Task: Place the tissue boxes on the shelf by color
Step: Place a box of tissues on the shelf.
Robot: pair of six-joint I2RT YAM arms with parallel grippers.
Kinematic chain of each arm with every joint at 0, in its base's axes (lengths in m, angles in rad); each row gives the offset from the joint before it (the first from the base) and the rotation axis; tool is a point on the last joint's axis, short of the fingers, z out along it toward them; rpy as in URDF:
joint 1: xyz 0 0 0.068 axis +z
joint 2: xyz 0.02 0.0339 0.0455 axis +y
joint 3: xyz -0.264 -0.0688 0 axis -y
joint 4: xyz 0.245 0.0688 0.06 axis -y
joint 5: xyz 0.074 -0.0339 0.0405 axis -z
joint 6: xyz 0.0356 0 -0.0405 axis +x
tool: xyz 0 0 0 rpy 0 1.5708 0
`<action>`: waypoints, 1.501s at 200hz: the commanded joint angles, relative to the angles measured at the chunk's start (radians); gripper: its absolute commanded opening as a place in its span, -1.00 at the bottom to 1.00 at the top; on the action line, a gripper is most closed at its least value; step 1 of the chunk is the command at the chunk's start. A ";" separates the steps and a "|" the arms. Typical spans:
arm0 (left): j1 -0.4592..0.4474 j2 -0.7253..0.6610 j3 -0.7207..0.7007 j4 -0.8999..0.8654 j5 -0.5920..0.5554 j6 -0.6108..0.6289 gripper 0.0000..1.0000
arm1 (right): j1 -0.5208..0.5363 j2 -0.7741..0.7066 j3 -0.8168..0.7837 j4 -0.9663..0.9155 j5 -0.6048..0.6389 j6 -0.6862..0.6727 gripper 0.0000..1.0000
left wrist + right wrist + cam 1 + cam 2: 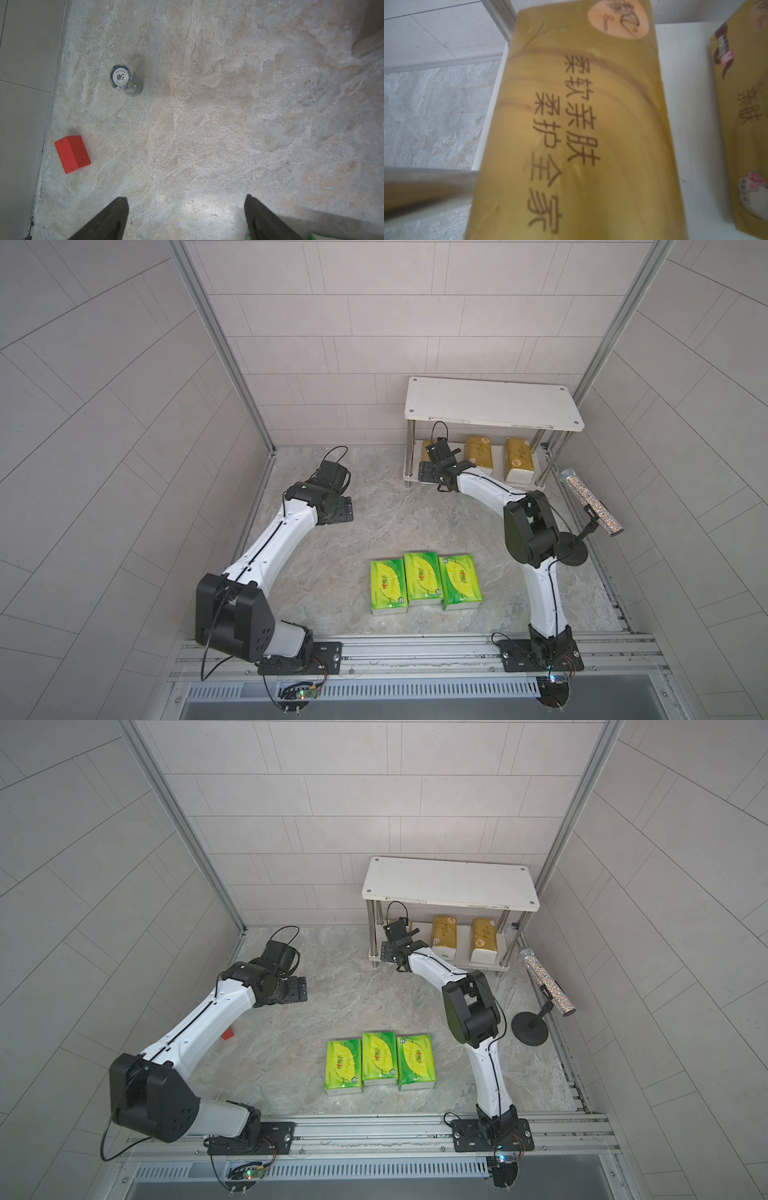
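Three green tissue boxes (422, 578) (379, 1058) lie side by side on the stone floor near the front. The white two-tier shelf (492, 404) (449, 882) stands at the back right, its top board bare. Two gold tissue boxes (478, 452) (518, 459) stand on the lower board. A third gold box (581, 135) sits at the lower board's left end and fills the right wrist view. My right gripper (440, 452) is right at it, its fingers hidden. My left gripper (186, 199) hangs open over bare floor at the left.
A red block (72, 153) and a wrapped stack of poker chips (125, 80) sit near the left wall. A glittery tube on a black stand (590, 502) stands right of the shelf. Metal rails run along the front edge.
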 commanded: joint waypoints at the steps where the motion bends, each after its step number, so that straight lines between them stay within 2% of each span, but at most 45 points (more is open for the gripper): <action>1: 0.001 0.008 0.029 -0.019 -0.013 0.006 0.91 | -0.011 0.039 0.062 -0.047 0.005 -0.014 0.71; 68: 0.001 0.005 0.025 -0.016 -0.013 -0.002 0.91 | -0.028 0.087 0.121 -0.066 -0.012 -0.004 0.72; 155: 0.002 0.003 0.030 -0.019 -0.006 0.000 0.91 | -0.034 0.142 0.199 -0.110 0.061 0.004 0.78; 201: -0.001 0.002 0.031 -0.023 0.012 -0.013 0.91 | -0.045 0.158 0.225 -0.105 0.044 0.009 0.79; 249: -0.003 0.013 0.036 -0.024 0.012 -0.013 0.91 | -0.039 0.156 0.213 -0.094 0.008 0.036 0.81; 300: -0.002 0.034 0.039 -0.019 0.017 -0.012 0.91 | -0.023 0.128 0.186 -0.074 0.024 0.042 0.81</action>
